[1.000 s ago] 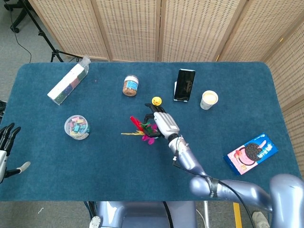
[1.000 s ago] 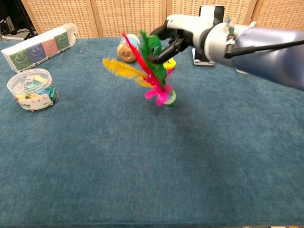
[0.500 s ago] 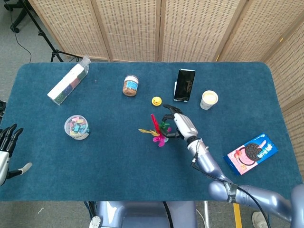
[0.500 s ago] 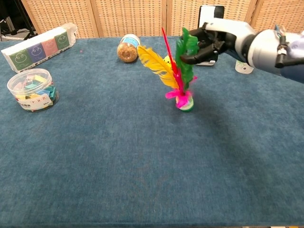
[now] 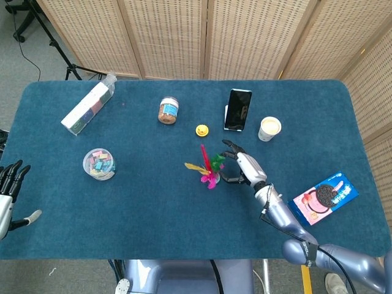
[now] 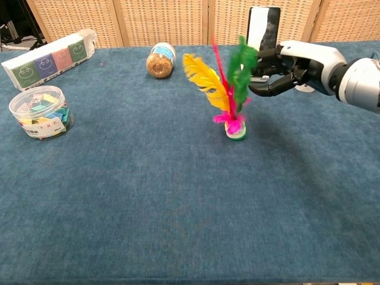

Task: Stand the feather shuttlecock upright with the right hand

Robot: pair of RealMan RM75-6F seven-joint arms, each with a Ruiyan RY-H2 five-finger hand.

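Observation:
The feather shuttlecock (image 6: 235,127) stands upright on its green base on the blue table (image 6: 178,208), with its yellow, red and green feathers pointing up; it also shows as the shuttlecock (image 5: 210,173) near the table's middle. My right hand (image 6: 292,66) hovers just right of it with fingers apart, the fingertips (image 6: 259,73) at the edge of the green feather and no grip showing. From above, the right hand (image 5: 243,167) is beside the feathers. My left hand (image 5: 8,185) hangs off the table's left edge with fingers spread, holding nothing.
Behind the shuttlecock are a small yellow object (image 5: 201,130), a phone on a stand (image 5: 237,109), a paper cup (image 5: 269,128) and a jar (image 5: 168,110). A long box (image 5: 87,108) and a clear tub of clips (image 5: 99,163) sit at the left. A cookie packet (image 5: 323,197) lies right.
The shuttlecock went from tilted in my right hand's grip to standing upright on the table, slightly further right. The right hand has drawn back to the right, fingers opening off the green feather.

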